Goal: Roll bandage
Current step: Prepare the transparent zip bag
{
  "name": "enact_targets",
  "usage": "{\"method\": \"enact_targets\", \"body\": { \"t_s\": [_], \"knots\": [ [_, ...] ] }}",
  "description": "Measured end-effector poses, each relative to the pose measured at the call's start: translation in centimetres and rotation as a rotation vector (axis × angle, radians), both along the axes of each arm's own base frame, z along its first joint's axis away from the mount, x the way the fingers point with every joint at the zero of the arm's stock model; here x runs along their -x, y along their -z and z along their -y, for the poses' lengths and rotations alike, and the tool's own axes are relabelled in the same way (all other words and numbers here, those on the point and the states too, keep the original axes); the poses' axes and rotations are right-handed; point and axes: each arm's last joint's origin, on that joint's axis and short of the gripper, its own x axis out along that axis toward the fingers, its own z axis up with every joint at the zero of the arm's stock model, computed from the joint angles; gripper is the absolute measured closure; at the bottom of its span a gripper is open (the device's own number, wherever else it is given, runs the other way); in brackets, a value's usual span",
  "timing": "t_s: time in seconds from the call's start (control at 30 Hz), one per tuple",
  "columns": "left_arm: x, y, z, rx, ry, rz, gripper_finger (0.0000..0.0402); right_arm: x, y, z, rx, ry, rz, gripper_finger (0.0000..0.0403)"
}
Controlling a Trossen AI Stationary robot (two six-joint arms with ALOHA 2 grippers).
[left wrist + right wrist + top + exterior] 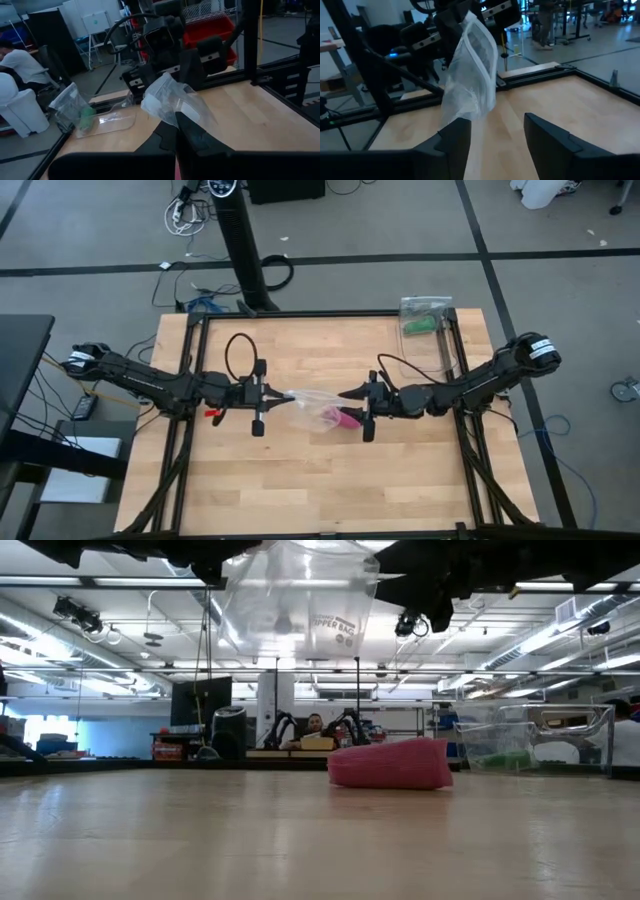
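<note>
The magenta-pink bandage (390, 762) lies as a short roll on its side on the wooden table (300, 490), near the middle (346, 418). Above it hangs a clear plastic bag (300, 590), held up by my left gripper (283, 395), which is shut on it and reaches in level from the table's left. My right gripper (497, 130) faces it from the table's right (345, 393), open, with nothing between its fingers. The bag (470, 70) hangs just ahead of one finger. My left gripper pinches the clear bag's end (176, 114) between its two shut fingers, coming level from the table's left. The bag spreads out beyond the fingertips, crumpled and slack, lifted clear of the table and of the bandage below. My right gripper's one finger (454, 134) stands at the bag's lower end (457, 114); I cannot tell whether they touch.
A second clear bag with a green roll (425, 320) lies at the table's far right corner, also seen in the left wrist view (85, 117). Black frame rails (455, 350) run along the table's sides. Bare wood lies toward the near edge.
</note>
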Motion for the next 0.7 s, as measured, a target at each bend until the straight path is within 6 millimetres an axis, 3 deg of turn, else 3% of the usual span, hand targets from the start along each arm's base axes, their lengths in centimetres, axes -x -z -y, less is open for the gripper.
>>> {"method": "enact_targets", "body": {
  "t_s": [0.23,0.43,0.7],
  "knots": [
    [0.6,-0.7,-0.1,0.004,0.023,0.033,0.0400,1.5,-1.3,0.6,0.013,0.040,-0.051,0.0170],
    [1.0,-1.2,-0.1,-0.008,0.036,0.056,0.0399,1.9,-2.4,0.5,-0.009,-0.006,0.014,0.0140],
    [0.9,-1.1,-0.1,-0.010,0.036,0.052,0.0399,0.3,-2.0,0.9,0.014,-0.052,0.117,0.0188]
  ]
}}
